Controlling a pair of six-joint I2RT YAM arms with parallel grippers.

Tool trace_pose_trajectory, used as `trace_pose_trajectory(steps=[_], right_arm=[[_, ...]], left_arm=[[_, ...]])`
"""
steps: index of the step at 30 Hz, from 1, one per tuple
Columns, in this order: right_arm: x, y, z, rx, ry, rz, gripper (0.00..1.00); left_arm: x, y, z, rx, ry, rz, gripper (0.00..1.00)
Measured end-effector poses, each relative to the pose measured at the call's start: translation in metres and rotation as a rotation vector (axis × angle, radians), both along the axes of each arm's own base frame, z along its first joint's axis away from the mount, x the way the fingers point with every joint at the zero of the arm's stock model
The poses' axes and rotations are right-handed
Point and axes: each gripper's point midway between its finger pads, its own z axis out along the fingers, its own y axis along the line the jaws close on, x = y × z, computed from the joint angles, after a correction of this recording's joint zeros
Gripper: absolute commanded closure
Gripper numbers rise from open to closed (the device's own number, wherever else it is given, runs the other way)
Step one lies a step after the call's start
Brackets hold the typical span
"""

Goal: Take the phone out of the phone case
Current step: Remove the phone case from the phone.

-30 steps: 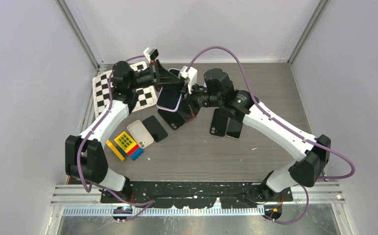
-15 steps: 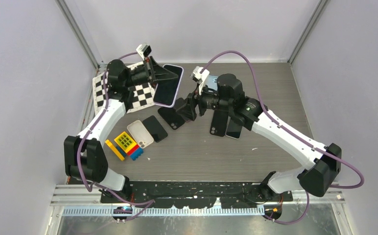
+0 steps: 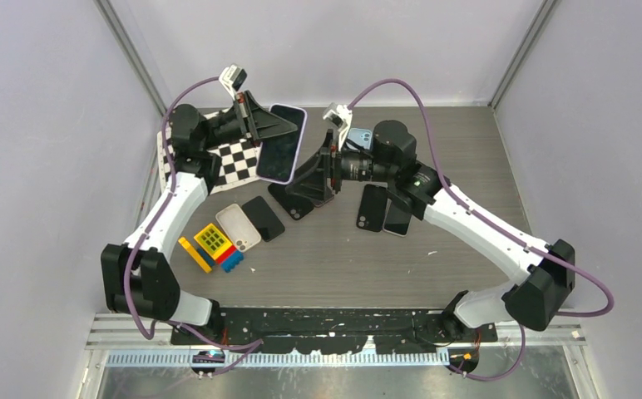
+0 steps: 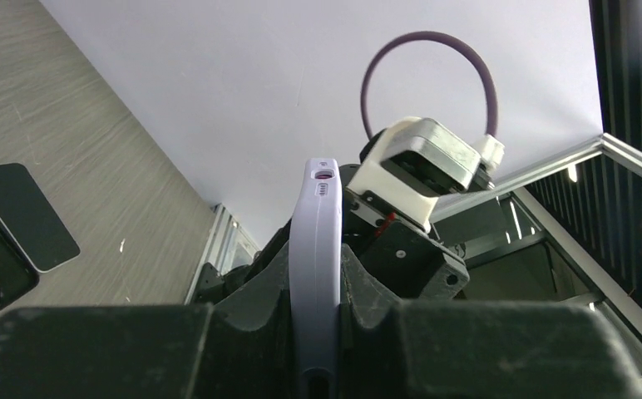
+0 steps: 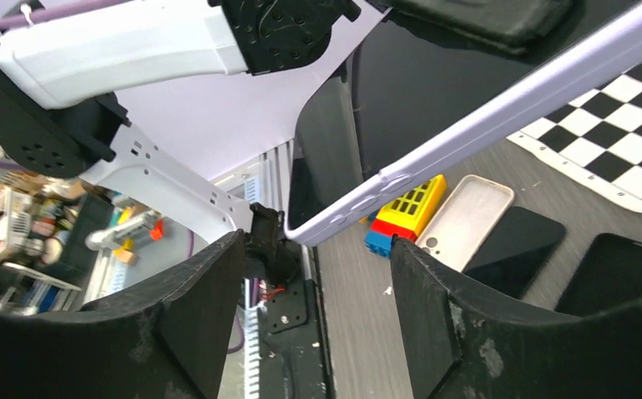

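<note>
Phone (image 3: 282, 143), in its lilac case (image 4: 318, 241), is raised off the table near the checkerboard (image 3: 236, 160), clamped edge-on in your left gripper (image 3: 266, 126). Your right gripper (image 3: 313, 176) sits just beside it, its 2 fingers spread wide apart.

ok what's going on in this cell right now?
The left gripper is clamped on the lilac-cased phone, holding it tilted up off the table by the checkerboard mat. The right gripper is open and aimed at the phone's lower end, with no contact visible. The phone sits fully in its case, so extraction has not begun. Spare phones and cases lie on the table below.
</note>
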Motion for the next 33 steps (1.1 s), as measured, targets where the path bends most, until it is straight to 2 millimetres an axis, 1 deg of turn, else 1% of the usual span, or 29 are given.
trace_pose_trajectory(steps=[2, 4, 5, 7, 9, 10, 12, 13, 15, 17, 19, 20, 21, 22, 23, 24, 26, 29, 33], right_arm=[[0.003, 0.003, -0.001, 0.013, 0.031, 0.003, 0.37], [0.006, 0.007, -0.004, 0.017, 0.063, 0.005, 0.44], [0.009, 0.009, -0.007, 0.017, 0.082, 0.005, 0.50], [0.009, 0.012, -0.010, 0.020, 0.112, 0.016, 0.58], [0.008, 0.014, -0.007, 0.031, 0.130, 0.025, 0.61], [0.007, 0.014, -0.005, 0.037, 0.137, 0.033, 0.62], [0.006, 0.016, -0.002, 0.047, 0.148, 0.041, 0.57], [0.007, 0.017, -0.001, 0.053, 0.151, 0.044, 0.51], [0.008, 0.018, 0.000, 0.060, 0.159, 0.044, 0.45], [0.012, 0.019, -0.001, 0.067, 0.166, 0.038, 0.46], [0.013, 0.019, 0.000, 0.075, 0.173, 0.037, 0.52], [0.014, 0.019, 0.001, 0.079, 0.175, 0.038, 0.60], [0.014, 0.019, 0.002, 0.084, 0.175, 0.037, 0.65], [0.014, 0.020, 0.004, 0.089, 0.176, 0.042, 0.76], [0.012, 0.020, 0.005, 0.094, 0.180, 0.049, 0.81], [0.011, 0.020, 0.006, 0.096, 0.180, 0.056, 0.90], [0.010, 0.020, 0.003, 0.091, 0.217, 0.063, 0.97], [0.008, 0.021, 0.001, 0.088, 0.228, 0.085, 0.99], [0.001, 0.021, 0.002, 0.086, 0.180, 0.131, 0.99]], left_arm=[[-0.002, 0.000, 0.002, -0.002, -0.009, 0.000, 1.00], [-0.003, 0.000, 0.003, -0.003, -0.015, 0.000, 1.00], [-0.003, 0.001, 0.004, -0.003, -0.018, 0.000, 1.00], [-0.004, 0.001, 0.005, -0.002, -0.032, 0.003, 1.00], [-0.003, 0.002, 0.004, 0.000, -0.041, 0.009, 1.00], [-0.002, 0.002, 0.005, -0.001, -0.042, 0.011, 1.00], [-0.002, 0.002, 0.006, -0.003, -0.047, 0.015, 1.00], [-0.002, 0.002, 0.006, -0.004, -0.047, 0.015, 1.00], [-0.002, 0.002, 0.006, -0.004, -0.045, 0.015, 1.00], [-0.003, 0.002, 0.006, -0.005, -0.046, 0.014, 1.00], [-0.003, 0.002, 0.007, -0.005, -0.047, 0.014, 1.00], [-0.003, 0.002, 0.007, -0.006, -0.048, 0.015, 1.00], [-0.003, 0.002, 0.007, -0.007, -0.048, 0.016, 1.00], [-0.002, 0.003, 0.007, -0.007, -0.047, 0.018, 1.00], [-0.002, 0.003, 0.008, -0.009, -0.048, 0.022, 1.00], [-0.001, 0.003, 0.008, -0.011, -0.045, 0.025, 1.00], [-0.004, 0.003, 0.011, -0.016, -0.070, 0.020, 1.00], [-0.008, 0.003, 0.015, -0.019, -0.117, 0.013, 1.00], [-0.012, 0.001, 0.016, -0.027, -0.093, -0.009, 1.00]])
